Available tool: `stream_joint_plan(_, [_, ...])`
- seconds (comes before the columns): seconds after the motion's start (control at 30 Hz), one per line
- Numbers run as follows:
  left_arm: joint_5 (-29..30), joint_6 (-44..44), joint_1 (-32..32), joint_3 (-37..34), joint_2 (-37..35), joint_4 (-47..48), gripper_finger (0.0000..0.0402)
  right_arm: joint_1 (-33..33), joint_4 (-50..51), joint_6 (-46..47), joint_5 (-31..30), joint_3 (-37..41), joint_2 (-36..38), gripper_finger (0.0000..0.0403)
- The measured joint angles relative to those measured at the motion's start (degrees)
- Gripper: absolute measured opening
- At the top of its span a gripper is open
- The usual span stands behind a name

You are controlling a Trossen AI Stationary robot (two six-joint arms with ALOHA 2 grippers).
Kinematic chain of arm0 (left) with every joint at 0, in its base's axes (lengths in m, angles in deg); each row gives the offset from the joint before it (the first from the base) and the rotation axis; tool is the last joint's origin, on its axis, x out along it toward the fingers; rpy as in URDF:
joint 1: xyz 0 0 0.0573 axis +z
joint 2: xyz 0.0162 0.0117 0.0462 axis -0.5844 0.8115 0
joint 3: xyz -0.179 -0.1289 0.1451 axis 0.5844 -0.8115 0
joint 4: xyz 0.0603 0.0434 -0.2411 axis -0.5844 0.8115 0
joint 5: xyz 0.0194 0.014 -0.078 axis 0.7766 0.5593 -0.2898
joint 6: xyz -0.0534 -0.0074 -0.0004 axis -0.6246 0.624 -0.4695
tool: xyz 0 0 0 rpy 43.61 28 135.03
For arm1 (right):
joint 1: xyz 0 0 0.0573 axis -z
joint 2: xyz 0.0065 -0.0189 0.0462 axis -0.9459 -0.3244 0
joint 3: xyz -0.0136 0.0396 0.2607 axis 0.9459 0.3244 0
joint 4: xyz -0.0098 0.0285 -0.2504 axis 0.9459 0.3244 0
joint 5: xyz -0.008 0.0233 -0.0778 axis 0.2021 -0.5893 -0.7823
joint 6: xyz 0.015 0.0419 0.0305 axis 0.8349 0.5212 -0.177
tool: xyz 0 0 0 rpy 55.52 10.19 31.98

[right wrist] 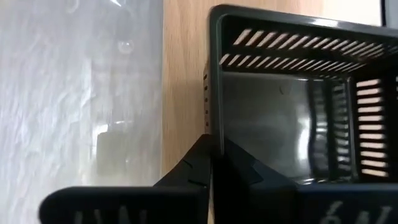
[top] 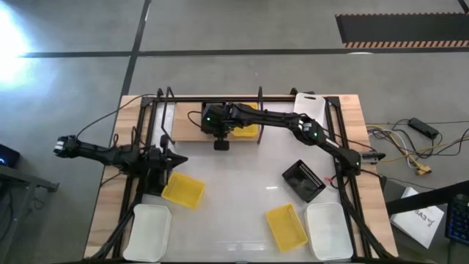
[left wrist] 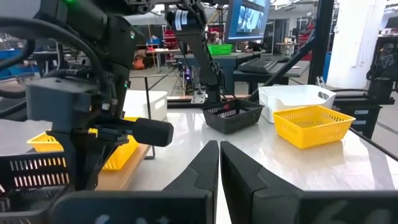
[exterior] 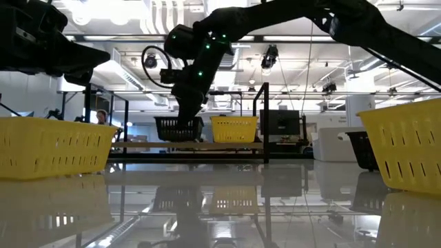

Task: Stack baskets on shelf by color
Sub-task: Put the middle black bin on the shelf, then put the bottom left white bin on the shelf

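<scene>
The shelf [top: 192, 126] is a wooden board in a black wire frame at the table's far side. A yellow basket [top: 248, 126] stands on it. My right gripper [top: 220, 133] reaches over the shelf and is shut on a black basket [exterior: 178, 128] just left of the yellow one [exterior: 234, 128], low over the board. My left gripper [top: 181, 160] is shut and empty at the table's left, above a yellow basket [top: 183, 190]. On the table lie another black basket [top: 304, 181], a yellow basket [top: 286, 226] and two white baskets [top: 150, 231] [top: 330, 229]. My right gripper pinches one wall of the black basket at its rim [right wrist: 212, 118], one finger [right wrist: 194, 167] outside and one [right wrist: 242, 167] inside. The fingers come from above, pointing down. The basket stays upright and level at the board [right wrist: 185, 93]; whether its bottom rests there I cannot tell.
A third white basket [top: 311, 107] lies at the far right beside the shelf. The shelf's upright posts [exterior: 266, 120] stand around the board. The table's middle [top: 242, 183] is bare between the baskets. Cables lie on the floor at the right.
</scene>
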Motion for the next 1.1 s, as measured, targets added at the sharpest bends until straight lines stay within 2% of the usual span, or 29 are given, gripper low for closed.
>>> stream_joint_plan(0.37, [-0.02, -0.04, 0.0, 0.0, 0.34, -0.01, 0.0001, -0.12, 0.85, 0.52, 0.68, -0.01, 1.04, 0.0113])
stream_joint_plan(0.53, [-0.01, -0.05, -0.01, 0.0, 0.37, -0.03, 0.0001, -1.32, 4.12, 1.49, 3.91, -0.4, 5.67, 0.012])
stream_joint_plan(0.7, [-0.02, -0.07, -0.02, 0.0, 0.41, -0.06, 0.0001, -5.91, 9.14, 3.6, 5.06, 1.58, 9.79, 0.0112])
stream_joint_plan(0.8, [0.0, -0.07, 0.0, 0.0, 0.46, -0.05, 0.0001, -10.25, 8.97, 4.69, 5.04, 7.34, 13.23, 0.0112])
stream_joint_plan(0.9, [-0.02, -0.04, 0.0, 0.0, 0.3, -0.1, 0.0001, -15.04, 6.15, 7.26, 4.17, 17.0, 18.26, 0.0111])
stream_joint_plan(1.1, [-0.02, 0.02, 0.0, 0.0, 0.44, -0.6, 0.0001, -24.34, -10.08, 17.94, -3.87, 41.9, 32.9, 0.011])
